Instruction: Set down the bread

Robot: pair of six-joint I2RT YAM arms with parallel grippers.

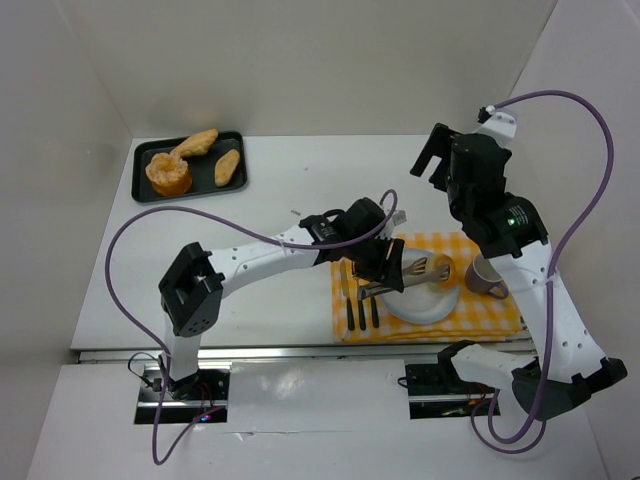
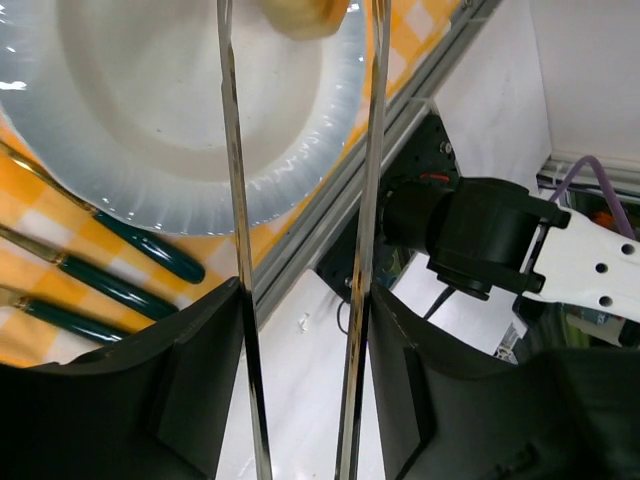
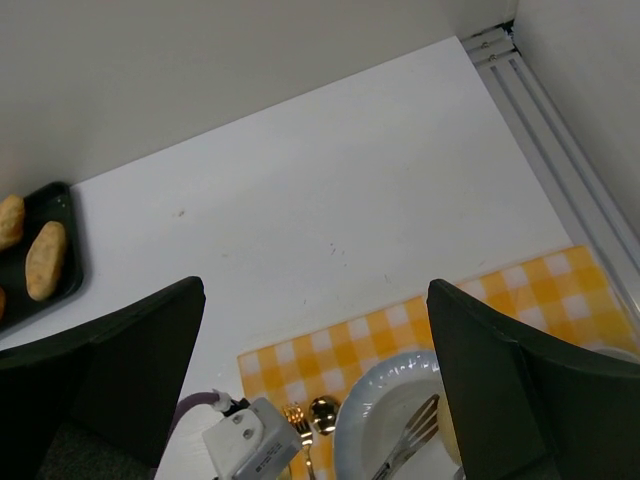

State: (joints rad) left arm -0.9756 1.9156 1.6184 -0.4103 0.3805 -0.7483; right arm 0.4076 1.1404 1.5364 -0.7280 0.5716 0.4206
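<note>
My left gripper [image 1: 380,262] is partly open around metal tongs [image 1: 408,270] that reach right over the white plate [image 1: 425,308]. A piece of bread [image 1: 438,268] sits between the tong tips at the plate's far side. In the left wrist view the tong arms [image 2: 232,200] run up past the bread [image 2: 300,15], with a small gap on each side of it, above the plate [image 2: 150,110]. My right gripper [image 1: 435,160] is open and empty, raised over the back right of the table. Its view shows the plate [image 3: 385,420] and tongs [image 3: 410,440] below.
The plate stands on a yellow checked placemat [image 1: 495,318] with a mug [image 1: 487,278] at its right and green-handled cutlery [image 1: 360,308] at its left. A black tray [image 1: 205,178] at the back left holds three more breads. The table's front rail [image 2: 330,215] is just below the plate.
</note>
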